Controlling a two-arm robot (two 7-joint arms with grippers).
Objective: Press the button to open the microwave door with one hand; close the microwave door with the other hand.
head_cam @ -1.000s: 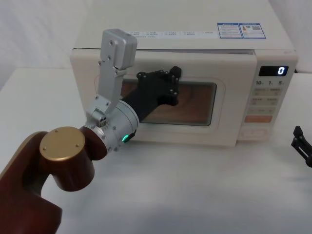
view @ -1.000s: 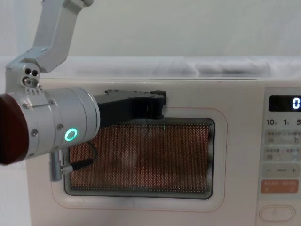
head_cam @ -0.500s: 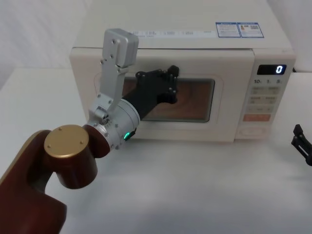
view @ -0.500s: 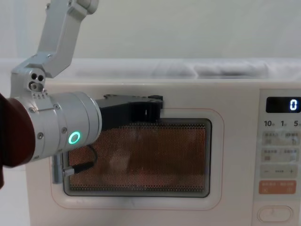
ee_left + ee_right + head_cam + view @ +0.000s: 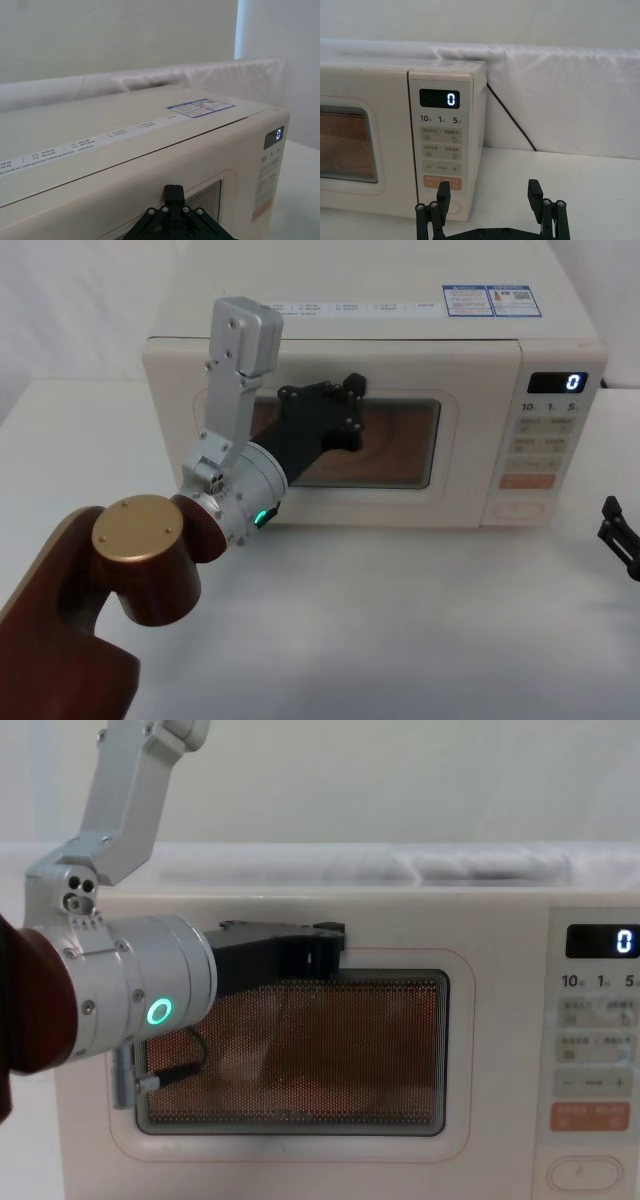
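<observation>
The cream microwave door (image 5: 460, 470) with its dark window lies flush with the oven's front. My left gripper (image 5: 350, 392), black with a silver wrist and green ring light, is shut, and its flat tips rest against the door just above the window's upper edge (image 5: 335, 948). The left wrist view shows the gripper (image 5: 172, 192) against the door (image 5: 150, 190). The button (image 5: 522, 510) is the wide oval at the bottom of the control panel (image 5: 585, 1175). My right gripper (image 5: 614, 528) hangs open low at the far right, short of the panel (image 5: 489, 192).
The microwave body (image 5: 360, 325) stands on a white table (image 5: 400, 620) before a white cloth backdrop. The panel display (image 5: 451, 99) reads 0. An orange rectangular button (image 5: 442, 182) sits above the oval one. A black cable (image 5: 512, 122) runs behind the oven.
The door was slightly ajar one second ago; it now sits flush with the front. My left gripper has moved in with it. The right gripper has held still.
</observation>
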